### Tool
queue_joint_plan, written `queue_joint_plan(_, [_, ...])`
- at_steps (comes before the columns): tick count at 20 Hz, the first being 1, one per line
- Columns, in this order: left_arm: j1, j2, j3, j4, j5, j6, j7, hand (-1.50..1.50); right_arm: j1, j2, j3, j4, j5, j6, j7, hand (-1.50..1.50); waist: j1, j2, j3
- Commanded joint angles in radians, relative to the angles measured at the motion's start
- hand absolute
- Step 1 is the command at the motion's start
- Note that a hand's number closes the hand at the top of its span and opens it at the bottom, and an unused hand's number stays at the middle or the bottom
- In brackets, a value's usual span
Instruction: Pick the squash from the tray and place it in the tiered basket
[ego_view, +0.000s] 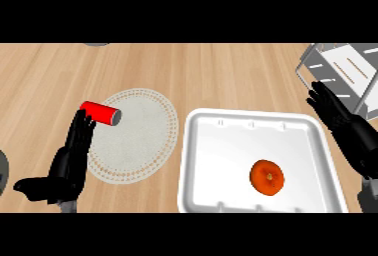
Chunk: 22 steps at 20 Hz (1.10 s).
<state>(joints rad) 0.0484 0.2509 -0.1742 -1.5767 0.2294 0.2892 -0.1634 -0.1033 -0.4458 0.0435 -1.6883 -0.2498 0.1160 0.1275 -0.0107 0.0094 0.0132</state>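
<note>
The left hand (68, 156) is showing at the lower left of the wooden counter (221, 70), its fingers lying straight and open, holding nothing, with the thumb sticking out toward the view's left edge; its fingertips are reaching up to the red can (100, 112), which is lying on its side at the left edge of the round woven mat (140, 135); whether fingers and can are touching cannot be told. Just right of the mat a white tray (221, 125) is sitting, and the orange squash (268, 177) is lying inside it, in the lower right part, apart from both hands. The right hand (341, 120) is hanging open beside the tray's right rim, fingers straight and pointing up toward the metal tiered basket (347, 65), which is standing at the upper right corner; the fingertips are showing just beside the basket's lower edge.
</note>
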Motion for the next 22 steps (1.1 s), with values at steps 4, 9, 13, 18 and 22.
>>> queue_joint_plan(4, [-0.046,0.159,0.069,0.041,-0.123,0.051,0.086,0.00,0.119,0.209,-0.091,-0.083,0.053,-0.344,-0.016,1.50,-0.046,-0.017,-0.011])
queue_joint_plan(9, [-0.001,0.204,0.088,0.055,-0.133,0.043,0.095,0.00,0.331,0.206,-0.277,0.066,0.197,-0.623,0.067,-1.50,-0.138,0.004,-0.018])
queue_joint_plan(13, [-0.046,0.230,0.076,0.064,-0.145,0.024,0.156,0.00,0.454,0.390,-0.230,-0.103,0.309,-0.856,0.047,-1.50,-0.090,-0.014,-0.019])
queue_joint_plan(18, [-0.117,0.239,0.063,0.099,-0.159,-0.011,0.179,0.00,0.713,0.401,-0.012,-0.354,0.541,-0.856,0.184,-1.50,-0.030,-0.007,-0.019])
queue_joint_plan(22, [-0.126,0.209,0.021,0.090,-0.189,0.002,0.172,0.00,0.823,0.253,0.065,-0.424,0.640,-0.685,0.377,-1.50,-0.006,0.002,-0.023])
